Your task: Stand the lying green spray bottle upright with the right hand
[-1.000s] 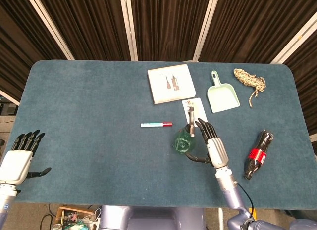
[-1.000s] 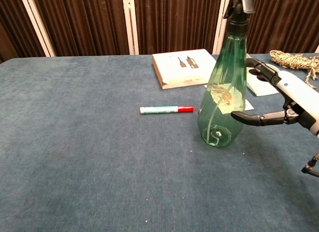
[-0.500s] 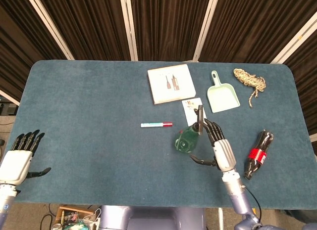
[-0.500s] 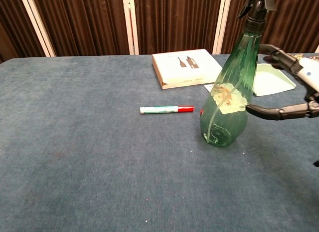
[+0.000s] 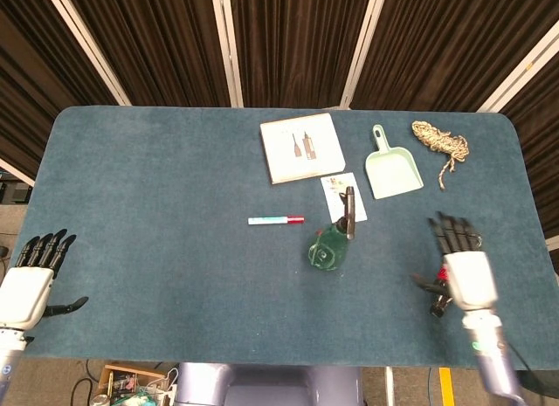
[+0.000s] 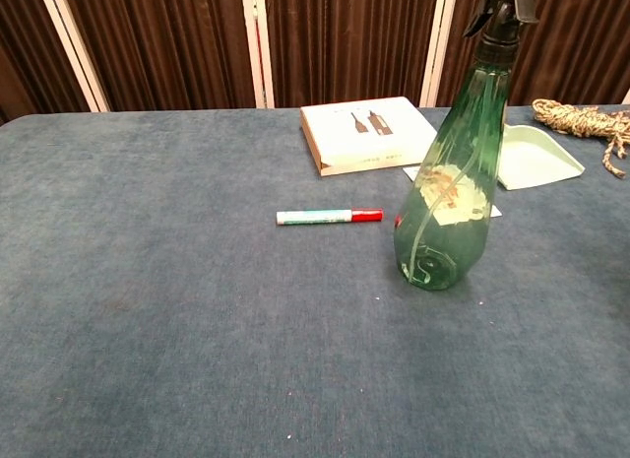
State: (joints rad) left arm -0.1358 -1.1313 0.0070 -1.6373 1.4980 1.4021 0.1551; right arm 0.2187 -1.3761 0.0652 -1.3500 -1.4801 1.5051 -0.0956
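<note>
Right hand (image 5: 461, 271) spread flat, holding nothing, well right of standing green spray bottle (image 5: 332, 243); covering most of cola bottle (image 5: 436, 307); outside chest view.

Beside the green spray bottle (image 5: 330, 245), the cola bottle (image 5: 439, 303) lies almost wholly hidden under the right hand (image 5: 463, 268), the small card (image 6: 492, 210) behind it shows only corners in the chest view, and the rope (image 6: 583, 120) is cut by that view's edge.
</note>
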